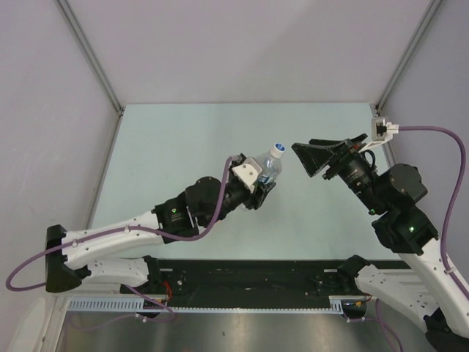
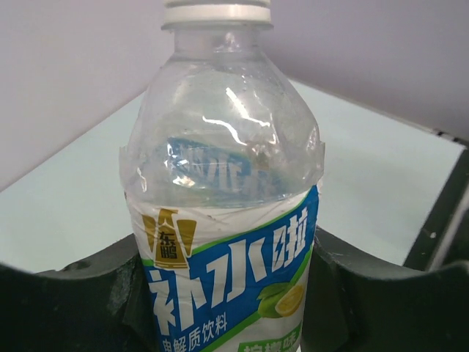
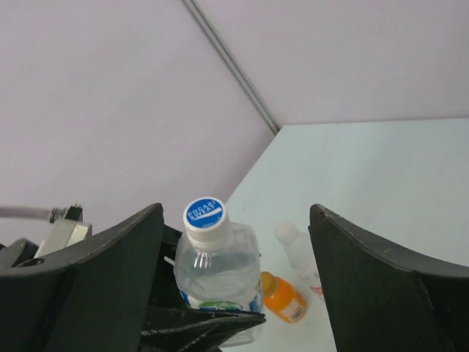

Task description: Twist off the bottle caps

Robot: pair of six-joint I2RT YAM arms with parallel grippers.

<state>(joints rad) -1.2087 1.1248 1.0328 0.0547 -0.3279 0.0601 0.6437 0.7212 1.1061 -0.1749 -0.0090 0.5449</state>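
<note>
My left gripper (image 1: 262,185) is shut on the body of the clear bottle with the blue-white label (image 1: 270,169) and holds it tilted above the table. The bottle's blue-topped cap (image 1: 278,150) points toward my right gripper (image 1: 300,160), which is open and empty just right of it. In the right wrist view the cap (image 3: 204,216) sits between my spread fingers (image 3: 110,279), untouched. In the left wrist view the label (image 2: 227,279) fills the space between the jaws and the cap's white rim (image 2: 217,11) is at the top. The orange bottle (image 3: 286,299) and the red-white labelled bottle (image 3: 304,262) stand on the table below.
The pale green table (image 1: 183,147) is bounded by grey walls at the back and both sides. In the top view the two standing bottles are hidden beneath my left arm. A black rail (image 1: 249,275) runs along the near edge between the arm bases.
</note>
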